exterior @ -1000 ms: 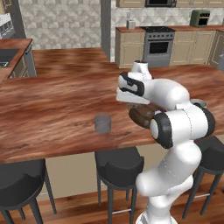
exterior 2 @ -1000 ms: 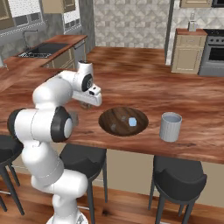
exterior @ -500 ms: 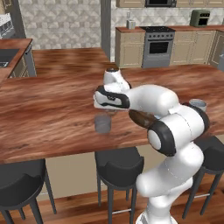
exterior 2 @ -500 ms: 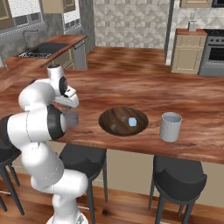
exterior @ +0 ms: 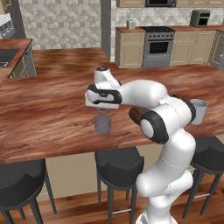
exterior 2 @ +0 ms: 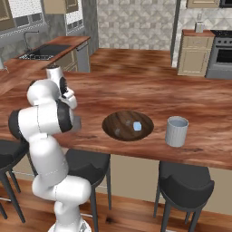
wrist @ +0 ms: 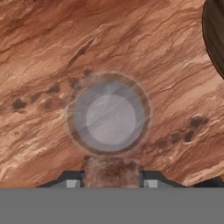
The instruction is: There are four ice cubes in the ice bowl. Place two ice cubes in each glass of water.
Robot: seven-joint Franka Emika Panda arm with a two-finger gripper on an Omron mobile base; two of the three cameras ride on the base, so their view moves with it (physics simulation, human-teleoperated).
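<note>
Dark grey glass [exterior: 103,124] stands upright on the wooden counter [exterior: 52,113], mouth straight up, directly under the gripper [exterior: 102,108]. Can't tell whether the claw holds anything. Ice bowl [exterior 2: 127,125] sits at the glass's 3 o'clock, one ice cube [exterior 2: 137,126] inside; paler glass [exterior 2: 176,131] beyond it.

White arm folded leftward, end effector [exterior: 102,109] pointing straight down, fingers partly apart.
</note>
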